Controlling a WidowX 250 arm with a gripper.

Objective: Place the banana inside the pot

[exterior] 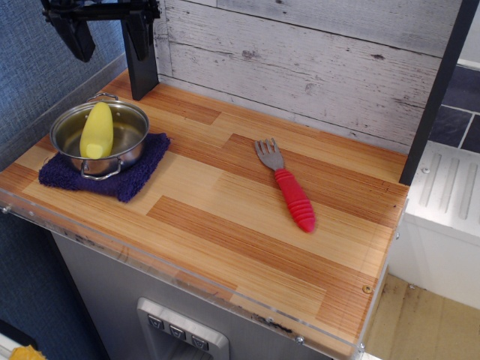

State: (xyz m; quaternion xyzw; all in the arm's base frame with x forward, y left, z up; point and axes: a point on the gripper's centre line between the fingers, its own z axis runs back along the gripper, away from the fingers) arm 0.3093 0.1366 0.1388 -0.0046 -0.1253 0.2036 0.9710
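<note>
The yellow banana (pixel 97 130) lies inside the shiny steel pot (pixel 129 152), across its middle. The pot stands on a dark blue cloth (pixel 139 176) at the counter's left end. My black gripper (pixel 107 39) hangs high above the pot at the top left of the view. Its two fingers (pixel 78 39) are spread wide and hold nothing. The upper part of the gripper is cut off by the frame's top edge.
A fork with a red ribbed handle (pixel 289 189) lies in the middle of the wooden counter (pixel 240 225). A white plank wall (pixel 315 67) runs along the back. A dark post (pixel 142 60) stands behind the pot. A blue wall (pixel 30 82) borders the left.
</note>
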